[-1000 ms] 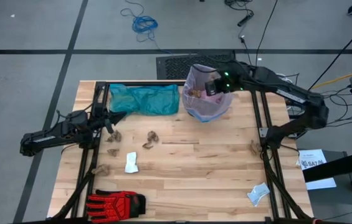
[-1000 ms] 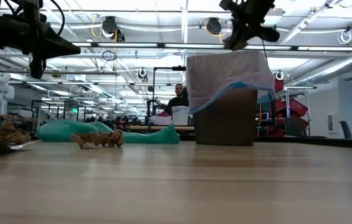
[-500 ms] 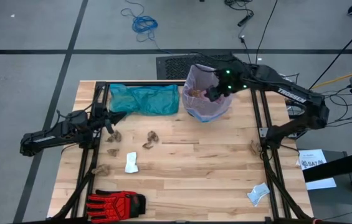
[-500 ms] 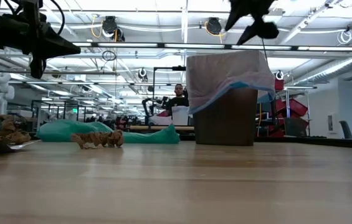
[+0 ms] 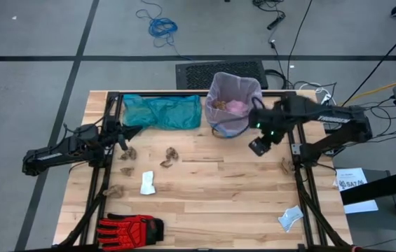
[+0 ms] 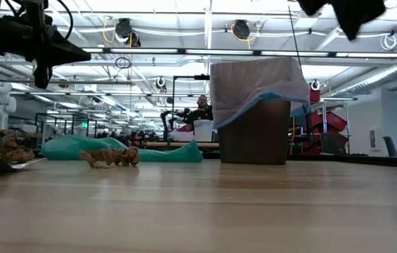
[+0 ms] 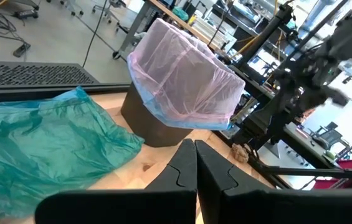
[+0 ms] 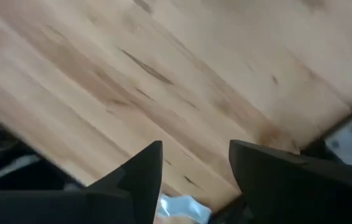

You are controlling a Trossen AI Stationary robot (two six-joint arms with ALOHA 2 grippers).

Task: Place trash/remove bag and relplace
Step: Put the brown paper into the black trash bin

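Observation:
The bag (image 5: pixel 234 103), a pale pink liner with a blue drawstring hem, lines the dark bin (image 6: pixel 253 133), its mouth folded over the bin's rim (image 7: pixel 182 81). Brown scraps (image 5: pixel 219 105) lie inside it. My right gripper (image 5: pixel 261 145) hangs open above bare table just near-right of the bin, fingers pointing down, with nothing between them (image 8: pixel 194 168). My left gripper (image 5: pixel 124 136) waits shut and level at the table's left (image 7: pixel 195 168), empty.
A teal bag (image 5: pixel 162 112) lies flat left of the bin. Brown scraps (image 5: pixel 169 155) (image 5: pixel 127 152) (image 5: pixel 113 190), white wrappers (image 5: pixel 147 183) (image 5: pixel 290 218) and a red glove (image 5: pixel 131 227) are scattered on the wood. Another scrap (image 5: pixel 287 166) sits by the right arm's frame.
My right gripper has swung from over the bin's mouth toward the table's near edge and a little right, tipping to point almost straight down. Its fingers have spread apart. The bag and bin have stayed in place.

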